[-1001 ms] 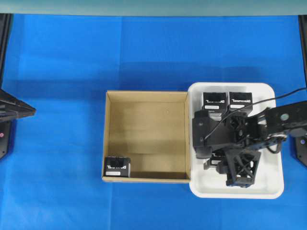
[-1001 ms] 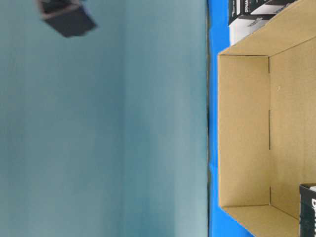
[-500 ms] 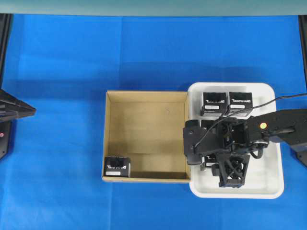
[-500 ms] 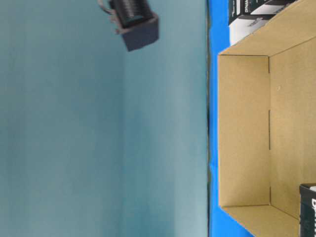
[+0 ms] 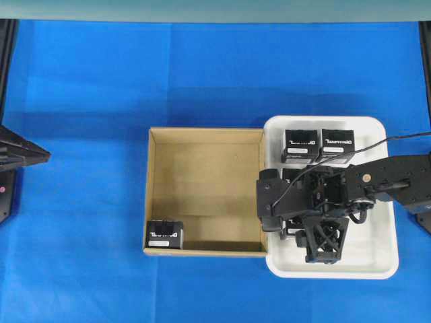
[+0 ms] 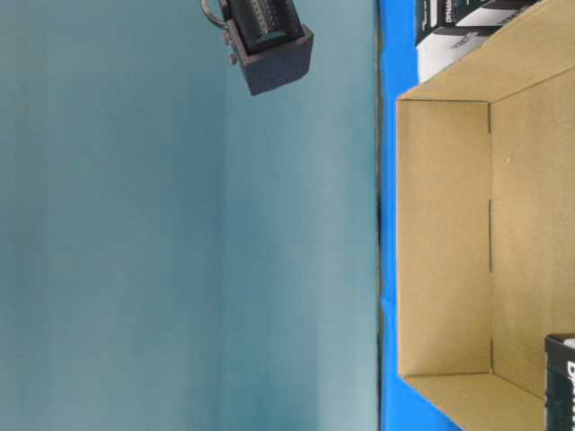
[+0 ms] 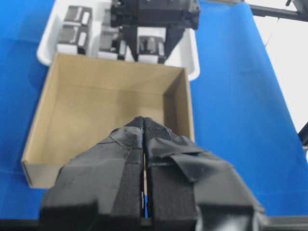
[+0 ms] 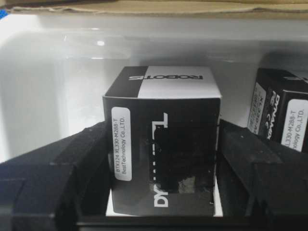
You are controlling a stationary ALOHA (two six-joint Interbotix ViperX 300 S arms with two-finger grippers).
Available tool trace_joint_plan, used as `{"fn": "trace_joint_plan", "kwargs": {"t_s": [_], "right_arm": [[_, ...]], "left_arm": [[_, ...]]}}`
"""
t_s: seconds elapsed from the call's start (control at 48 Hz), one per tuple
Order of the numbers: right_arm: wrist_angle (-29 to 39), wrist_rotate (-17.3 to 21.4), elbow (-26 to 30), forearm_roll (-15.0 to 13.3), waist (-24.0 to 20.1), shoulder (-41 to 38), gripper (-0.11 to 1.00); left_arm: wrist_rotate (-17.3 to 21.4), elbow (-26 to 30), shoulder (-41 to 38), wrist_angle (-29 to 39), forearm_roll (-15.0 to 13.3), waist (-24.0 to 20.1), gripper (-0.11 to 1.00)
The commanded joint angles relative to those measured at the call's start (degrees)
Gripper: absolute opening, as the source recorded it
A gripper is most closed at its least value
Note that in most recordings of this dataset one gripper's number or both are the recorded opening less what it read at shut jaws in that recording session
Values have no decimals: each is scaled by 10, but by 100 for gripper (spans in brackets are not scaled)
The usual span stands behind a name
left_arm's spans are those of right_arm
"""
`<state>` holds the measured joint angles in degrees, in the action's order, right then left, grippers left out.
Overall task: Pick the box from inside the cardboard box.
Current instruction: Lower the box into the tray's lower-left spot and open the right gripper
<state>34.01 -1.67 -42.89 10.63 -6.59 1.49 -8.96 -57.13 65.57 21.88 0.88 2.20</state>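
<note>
Blue cloth covered the surface (image 5: 202, 81), where the cardboard box (image 5: 205, 199) sat beside a white tray (image 5: 387, 229). Since a second earlier the right gripper (image 8: 161, 159) had shifted toward the tray's carton-side wall and lower, its jaws now on either side of a black box (image 8: 163, 139), pads against its sides. Another box (image 5: 165, 235) lay unmoved in the carton's near-left corner. The left gripper (image 7: 144, 144) kept still, jaws pressed together, empty.
</note>
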Motion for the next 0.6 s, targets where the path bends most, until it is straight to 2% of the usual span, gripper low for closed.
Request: {"fn": "trace_joint_plan", "kwargs": {"t_s": [0.0,0.146,0.25,0.292,0.584], "right_arm": [[-2,1,4,0,1,-4,62],[-4,3,7,0,1,-6,64],[-3,5,12,0,2,-8,83],[-2,5,14,0,2,-8,87],[31,22,37,1,4,7,86]], "left_arm": [[-2,18,-5,-4,1,-1,-3],[0,21,-5,-4,1,0,-3],[-2,20,-7,-4,1,0,-3],[-2,20,-7,-4,1,0,-3],[-6,25,-6,-3,1,5,-3]]}}
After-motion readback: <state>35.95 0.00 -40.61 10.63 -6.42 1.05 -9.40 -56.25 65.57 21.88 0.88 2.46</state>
